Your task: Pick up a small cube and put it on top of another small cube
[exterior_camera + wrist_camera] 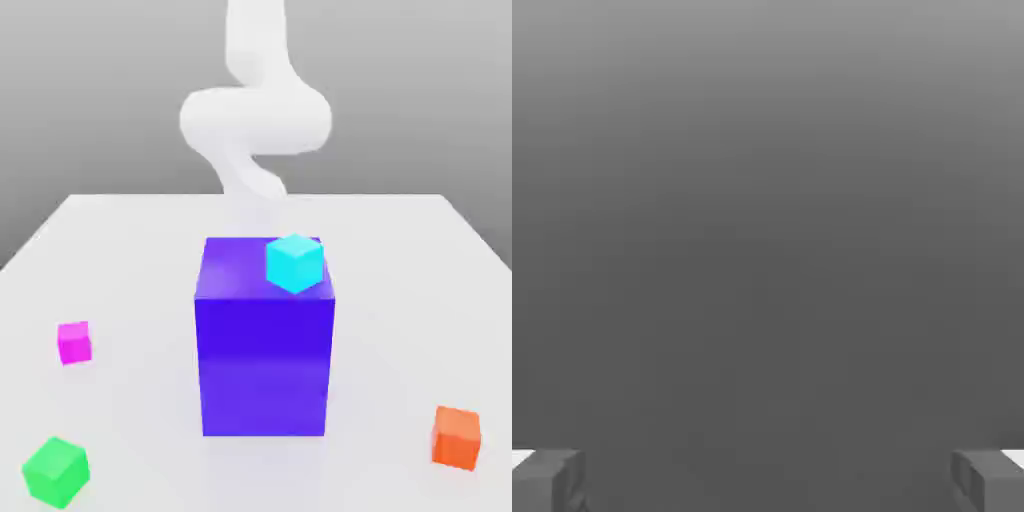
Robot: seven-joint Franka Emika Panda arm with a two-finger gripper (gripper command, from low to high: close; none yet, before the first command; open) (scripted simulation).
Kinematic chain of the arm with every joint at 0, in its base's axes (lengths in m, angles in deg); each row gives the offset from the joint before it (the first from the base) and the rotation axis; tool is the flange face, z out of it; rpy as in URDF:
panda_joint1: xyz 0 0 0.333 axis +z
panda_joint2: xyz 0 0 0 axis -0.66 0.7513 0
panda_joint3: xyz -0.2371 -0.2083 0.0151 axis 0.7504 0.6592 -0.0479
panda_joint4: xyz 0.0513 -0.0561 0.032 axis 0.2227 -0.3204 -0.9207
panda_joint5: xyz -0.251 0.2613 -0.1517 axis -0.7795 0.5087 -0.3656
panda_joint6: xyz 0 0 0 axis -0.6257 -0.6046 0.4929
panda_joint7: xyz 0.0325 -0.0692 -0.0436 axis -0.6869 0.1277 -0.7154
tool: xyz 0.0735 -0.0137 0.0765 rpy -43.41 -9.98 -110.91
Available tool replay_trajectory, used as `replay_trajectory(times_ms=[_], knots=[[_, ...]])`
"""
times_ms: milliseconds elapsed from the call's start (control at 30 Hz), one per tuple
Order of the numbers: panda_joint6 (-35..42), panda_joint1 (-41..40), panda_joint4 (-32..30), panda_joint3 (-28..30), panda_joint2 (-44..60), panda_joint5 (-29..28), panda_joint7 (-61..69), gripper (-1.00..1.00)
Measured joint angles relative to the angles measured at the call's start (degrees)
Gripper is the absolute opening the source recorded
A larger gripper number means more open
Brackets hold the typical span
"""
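Observation:
The small cube [74, 342], bright magenta, rests on the white table [120, 260] at the exterior view's left. A cyan small cube [295, 263] sits on the front right corner of the top of a tall blue-violet block [264, 345] in the middle of the table. The white arm [255, 120] curls behind that block. In the hand view my gripper [768, 482] is open, its two grey fingertips [547, 482] stand far apart with nothing between them, and plain grey lies beyond.
A green cube [55, 470] lies near the front edge at the exterior view's left. An orange cube [457, 437] lies at the front right. The tall block stands between the arm and the front of the table.

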Motion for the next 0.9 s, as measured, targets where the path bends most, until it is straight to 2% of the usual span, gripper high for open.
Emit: replay_trajectory(times_ms=[267,567,767,900], knots=[[-7.3,-10.7,-7.3,2.0,11.0,-5.3,-7.8,0.00],[-15.4,-21.2,-15.2,7.2,23.0,-9.5,-15.2,0.00],[-21.0,-27.1,-20.6,11.9,30.9,-9.8,-18.2,0.00],[-25.0,-29.8,-24.3,15.6,36.2,-7.6,-18.5,0.00]])
